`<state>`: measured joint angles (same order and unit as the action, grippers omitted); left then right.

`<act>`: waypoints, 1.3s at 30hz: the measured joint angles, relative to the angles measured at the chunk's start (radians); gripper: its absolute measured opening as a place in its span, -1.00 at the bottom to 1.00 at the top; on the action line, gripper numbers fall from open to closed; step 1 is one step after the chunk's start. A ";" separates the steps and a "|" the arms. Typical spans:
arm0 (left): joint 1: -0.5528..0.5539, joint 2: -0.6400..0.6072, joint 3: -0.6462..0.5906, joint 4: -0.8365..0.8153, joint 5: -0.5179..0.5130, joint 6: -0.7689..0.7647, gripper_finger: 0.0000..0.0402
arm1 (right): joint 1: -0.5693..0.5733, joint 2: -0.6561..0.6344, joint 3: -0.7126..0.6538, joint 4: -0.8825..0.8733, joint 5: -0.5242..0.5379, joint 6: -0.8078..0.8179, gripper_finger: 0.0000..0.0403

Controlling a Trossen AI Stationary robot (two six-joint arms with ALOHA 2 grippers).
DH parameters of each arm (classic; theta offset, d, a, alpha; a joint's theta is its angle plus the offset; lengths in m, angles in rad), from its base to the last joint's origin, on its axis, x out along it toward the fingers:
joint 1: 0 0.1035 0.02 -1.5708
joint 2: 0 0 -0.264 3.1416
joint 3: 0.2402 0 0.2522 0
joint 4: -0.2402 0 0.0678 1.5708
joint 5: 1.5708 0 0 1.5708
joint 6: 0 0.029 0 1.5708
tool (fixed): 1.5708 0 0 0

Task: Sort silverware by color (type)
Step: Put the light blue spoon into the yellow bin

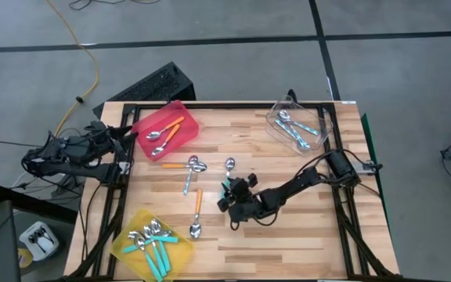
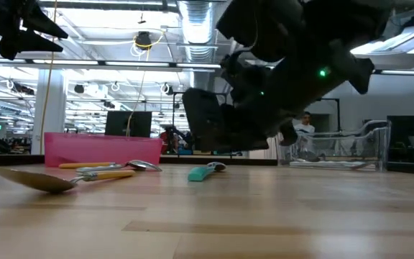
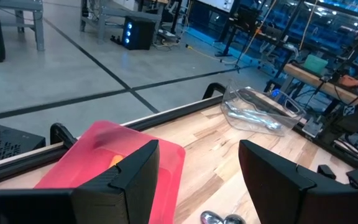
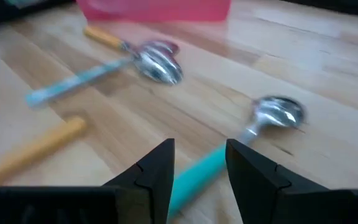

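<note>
The teal-handled spoon (image 1: 229,174) lies flat on the table's middle, its bowl (image 4: 279,112) toward the far edge. My right gripper (image 4: 199,168) is open and low over it, one finger on either side of the teal handle (image 4: 197,175), whose end (image 2: 200,174) rests on the wood. Three more spoons lie loose to its left: an orange-handled one (image 1: 175,165), a light blue one (image 1: 187,182) and another orange one (image 1: 197,210). My left gripper (image 3: 197,180) is open, parked at the table's left edge (image 1: 126,139) beside the red bin.
The red bin (image 1: 165,129) at far left holds orange spoons. The yellow bin (image 1: 124,244) at near left holds teal spoons. The clear bin (image 1: 319,125) at far right holds light blue spoons. Bare wood lies on the table's near right.
</note>
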<state>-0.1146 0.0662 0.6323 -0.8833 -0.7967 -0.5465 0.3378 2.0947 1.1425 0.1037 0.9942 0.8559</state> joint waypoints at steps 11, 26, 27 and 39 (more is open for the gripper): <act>0.000 0.000 0.000 0.000 0.000 0.000 0.02 | -0.014 0.018 0.000 -0.126 -0.042 0.154 -0.17; 0.000 0.000 0.000 0.001 0.000 0.000 0.02 | 0.081 -0.017 0.046 -0.397 -0.032 0.428 -0.17; 0.000 0.000 0.000 0.001 0.000 0.000 0.02 | 0.085 -0.021 0.067 -0.420 -0.003 0.420 -0.17; 0.000 0.000 0.000 0.001 0.000 0.000 0.02 | 0.012 -0.012 0.267 -0.391 0.028 0.086 -0.17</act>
<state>-0.1146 0.0662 0.6323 -0.8822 -0.7963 -0.5465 0.3494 2.0830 1.4100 -0.2873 1.0222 0.9416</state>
